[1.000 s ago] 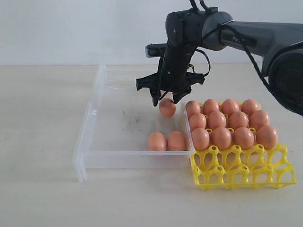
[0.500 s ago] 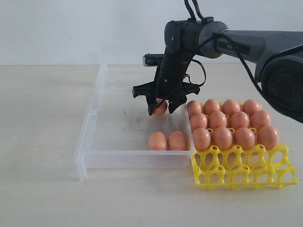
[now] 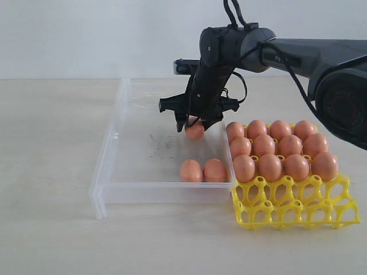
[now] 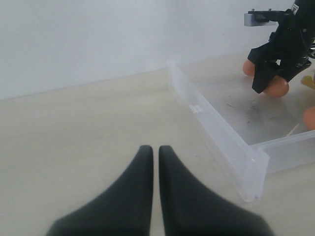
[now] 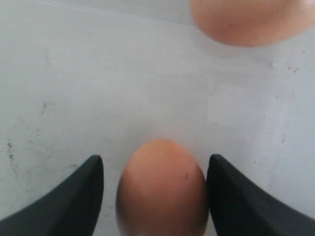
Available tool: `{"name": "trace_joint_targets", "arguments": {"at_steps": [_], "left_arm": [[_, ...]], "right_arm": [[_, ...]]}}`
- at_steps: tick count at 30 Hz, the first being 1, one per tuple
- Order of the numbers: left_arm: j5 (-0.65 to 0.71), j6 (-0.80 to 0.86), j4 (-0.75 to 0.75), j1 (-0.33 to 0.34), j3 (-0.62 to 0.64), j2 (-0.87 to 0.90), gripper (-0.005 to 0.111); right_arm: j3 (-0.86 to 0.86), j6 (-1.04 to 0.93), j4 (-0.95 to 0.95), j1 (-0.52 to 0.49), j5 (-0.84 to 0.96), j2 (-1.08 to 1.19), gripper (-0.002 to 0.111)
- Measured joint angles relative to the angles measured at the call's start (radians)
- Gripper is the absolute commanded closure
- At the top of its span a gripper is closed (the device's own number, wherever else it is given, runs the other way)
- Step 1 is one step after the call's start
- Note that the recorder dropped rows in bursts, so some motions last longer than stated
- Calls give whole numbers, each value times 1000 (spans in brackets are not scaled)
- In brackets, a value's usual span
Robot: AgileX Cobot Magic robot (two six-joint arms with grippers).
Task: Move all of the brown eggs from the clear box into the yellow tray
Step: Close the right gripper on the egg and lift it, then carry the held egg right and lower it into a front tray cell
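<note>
In the clear box (image 3: 109, 154) lie four brown eggs. One egg (image 3: 195, 130) sits near the far right side, and my right gripper (image 3: 195, 122) is lowered around it. The right wrist view shows this egg (image 5: 162, 189) between the open fingers: one finger (image 5: 231, 196) touches it and a gap remains at the other. Two more eggs (image 3: 190, 171) (image 3: 214, 171) lie side by side at the front wall. The yellow tray (image 3: 292, 209) holds several eggs (image 3: 269, 166) in its back rows. My left gripper (image 4: 151, 149) is shut and empty over the table, left of the box (image 4: 216, 128).
The tray's front row of cells (image 3: 287, 212) stands open, close to the box's right front corner. The box walls are low. Another egg (image 5: 251, 19) lies ahead of the right gripper on the speckled floor.
My right gripper has come down and slightly left, from above the egg to around it. The egg now sits a little further left. Its jaws have stayed equally wide.
</note>
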Motion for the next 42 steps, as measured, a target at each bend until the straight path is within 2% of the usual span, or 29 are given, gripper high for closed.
{"name": "trace_joint_targets", "arguments": {"at_steps": [2,4,7,10,11,17,20,24,30,34,35,36,37,39,42], "left_arm": [[0,0,0,0,0,0,103],[0,0,0,0,0,0,103],[0,0,0,0,0,0,103],[0,0,0,0,0,0,103],[0,0,0,0,0,0,103],[0,0,0,0,0,0,103],[0,0,0,0,0,0,103],[0,0,0,0,0,0,103],[0,0,0,0,0,0,103],[0,0,0,0,0,0,103],[0,0,0,0,0,0,103],[0,0,0,0,0,0,103],[0,0,0,0,0,0,103],[0,0,0,0,0,0,103],[0,0,0,0,0,0,103]], "right_arm": [[0,0,0,0,2,0,55],[0,0,0,0,2,1,60],[0,0,-4,0,-13,1,78],[0,-9,-4,0,-20,1,105],[0,-28,-4,0,-18,1,108],[0,-206,-4,0,-17,1,108],[7,-232,-4,0,-108,1,108],[71,-231,8,20,-359,-6,108],[295,-220,13,89,-864,-55,108],[610,-98,15,110,-1438,-132,108],[724,-46,15,112,-1674,-146,108],[785,-18,15,112,-1768,-151,108],[901,67,15,112,-1981,-151,108],[1029,146,34,112,-2117,-161,108],[1142,157,6,109,-2153,-202,108]]}}
